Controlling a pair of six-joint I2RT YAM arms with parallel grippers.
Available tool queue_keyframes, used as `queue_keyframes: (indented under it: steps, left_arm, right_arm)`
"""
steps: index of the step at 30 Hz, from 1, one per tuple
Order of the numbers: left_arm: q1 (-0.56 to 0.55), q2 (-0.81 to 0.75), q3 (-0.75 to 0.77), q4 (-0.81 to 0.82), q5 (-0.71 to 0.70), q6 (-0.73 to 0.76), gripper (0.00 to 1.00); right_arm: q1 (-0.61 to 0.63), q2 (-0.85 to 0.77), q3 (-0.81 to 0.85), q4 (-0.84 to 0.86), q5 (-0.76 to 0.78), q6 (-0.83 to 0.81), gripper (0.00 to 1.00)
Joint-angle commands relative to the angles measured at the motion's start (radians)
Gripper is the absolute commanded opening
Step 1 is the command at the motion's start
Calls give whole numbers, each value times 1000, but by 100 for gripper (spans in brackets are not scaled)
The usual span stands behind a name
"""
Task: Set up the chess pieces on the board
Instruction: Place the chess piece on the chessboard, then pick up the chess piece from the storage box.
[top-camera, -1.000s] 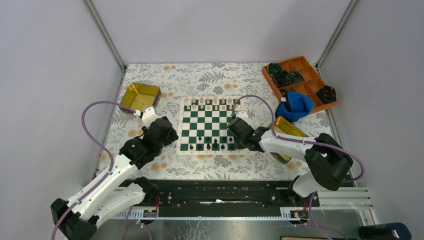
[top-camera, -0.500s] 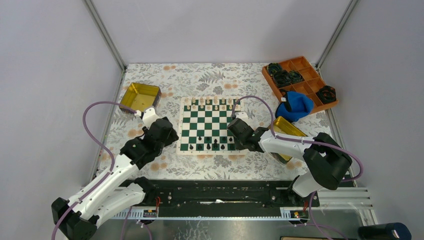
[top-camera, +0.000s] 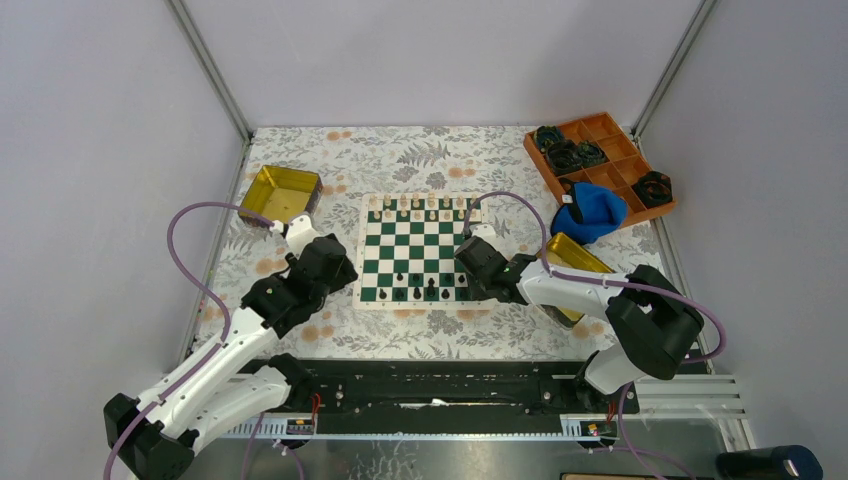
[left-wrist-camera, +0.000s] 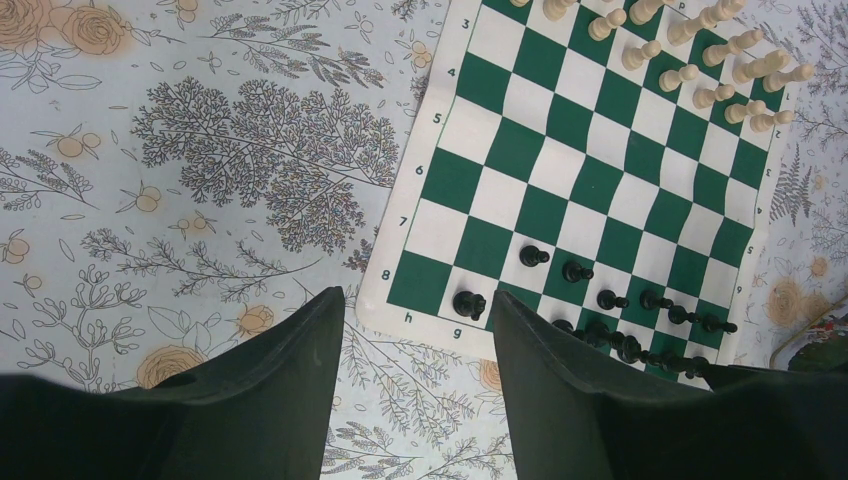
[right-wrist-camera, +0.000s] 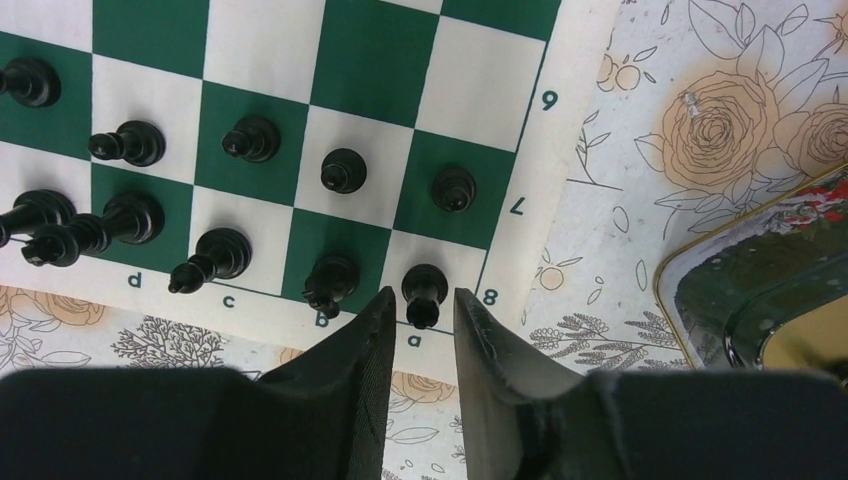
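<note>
Right gripper, jaws slightly apart, brackets a black chess piece: probably light, rigid, tippy; best pinched mid-stem.

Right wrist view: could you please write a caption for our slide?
Right gripper straddling a black chess piece standing on the board's corner square, jaws apart.

right claw wider than before

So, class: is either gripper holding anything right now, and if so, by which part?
Nothing looks held. The left gripper is open and empty. The right gripper flanks the black corner piece, with narrow gaps on both sides, so it seems ungripped.
</note>
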Motion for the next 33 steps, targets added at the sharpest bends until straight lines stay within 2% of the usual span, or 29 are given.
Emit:
queue_keyframes:
  steps: [1,8,13,15,19,26,33]
  left_arm:
    - [5,0,-4,35,-8,2,63]
    - [5,-5,10,34,-9,11,66]
    - [5,-5,31,37,-4,35,88]
    - [5,-5,40,48,10,57,93]
    - [5,6,61,102,67,130,94]
    - [-9,109,113,235,195,228,94]
    - [-162,360,278,330,168,327,94]
  right_arm:
    - [8,-16,43,-21,13,-9,35]
    - [9,-55,59,-50,17,-15,36]
    - [8,-107,82,-84,24,-21,37]
    - [9,-139,91,-97,36,-21,37]
    - [9,-211,110,-122,85,-19,37]
    - [-13,-348,134,-182,309,17,58]
    - [-274,-517,84,-155,340,39,61]
